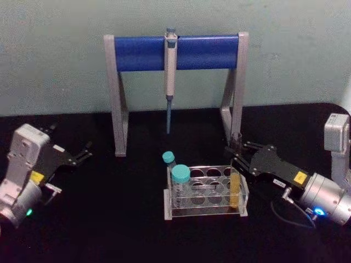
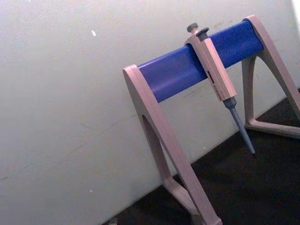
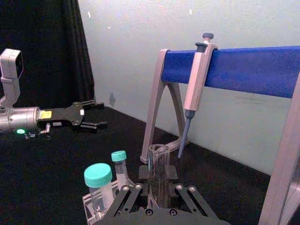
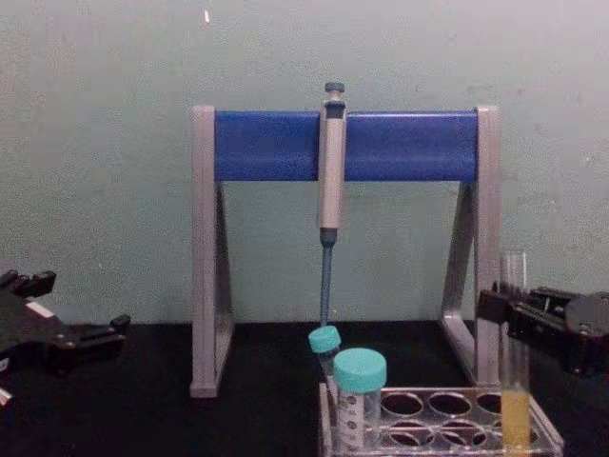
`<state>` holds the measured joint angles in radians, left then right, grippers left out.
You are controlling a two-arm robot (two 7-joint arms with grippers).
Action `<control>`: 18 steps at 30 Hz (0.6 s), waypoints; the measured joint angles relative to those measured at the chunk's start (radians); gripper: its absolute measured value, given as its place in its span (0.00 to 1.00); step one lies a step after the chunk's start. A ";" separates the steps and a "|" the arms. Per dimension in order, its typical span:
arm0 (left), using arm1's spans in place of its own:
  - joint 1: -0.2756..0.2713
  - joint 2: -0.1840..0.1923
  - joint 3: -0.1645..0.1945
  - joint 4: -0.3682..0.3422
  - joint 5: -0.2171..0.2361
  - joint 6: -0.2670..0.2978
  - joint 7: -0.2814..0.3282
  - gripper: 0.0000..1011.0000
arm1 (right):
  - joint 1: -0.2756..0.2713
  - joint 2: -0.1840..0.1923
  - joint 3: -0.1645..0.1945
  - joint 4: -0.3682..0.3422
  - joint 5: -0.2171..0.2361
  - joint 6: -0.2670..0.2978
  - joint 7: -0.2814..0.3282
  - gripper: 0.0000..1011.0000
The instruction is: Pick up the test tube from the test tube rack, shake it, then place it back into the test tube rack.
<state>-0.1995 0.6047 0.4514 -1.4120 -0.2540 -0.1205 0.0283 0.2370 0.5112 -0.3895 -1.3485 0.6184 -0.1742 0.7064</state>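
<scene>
A black bench w/ a pale green wall behind it. Near centre sits the low clear plastic test tube rack w/ rows of round holes on top. The tall, thin, clear glass test tube, capless, w/ yellow-orange liquid in its lower part, stands upright in a hole at the rack's right end; in the chest view its open top rises well above the rack. The right pincer, black, reaches in from the right at the tube's upper part; the right wrist view shows its two fingers closed on the glass, one on each side. Two teal-capped clear vials stand at the rack's left end: a wide one in front, a narrow one behind. Behind the rack stands a tall grey-and-blue pipette stand w/ a grey pipette hanging from its blue bar, tip down. The left pincer rests low at the bench's left, well apart from the rack, fingers spread, holding nothing.
</scene>
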 joint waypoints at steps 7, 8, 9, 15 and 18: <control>0.000 0.000 0.000 0.000 0.000 0.000 0.000 0.99 | 0.003 -0.003 -0.003 0.005 -0.001 0.002 0.000 0.23; 0.000 0.000 0.000 0.000 0.000 0.000 0.000 0.99 | 0.003 -0.003 -0.003 0.005 -0.002 0.002 -0.003 0.23; 0.000 0.000 0.000 0.000 0.000 0.000 0.000 0.99 | 0.003 -0.003 -0.003 0.005 -0.003 0.002 -0.005 0.23; 0.000 0.000 0.000 0.000 0.000 0.000 0.000 0.99 | 0.001 -0.003 -0.002 0.004 -0.006 0.002 -0.010 0.23; 0.000 0.000 0.000 0.000 0.000 0.000 0.000 0.99 | 0.001 -0.003 -0.002 0.004 -0.006 0.002 -0.010 0.23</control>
<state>-0.1995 0.6047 0.4514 -1.4120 -0.2539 -0.1205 0.0283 0.2376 0.5081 -0.3914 -1.3445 0.6125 -0.1718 0.6968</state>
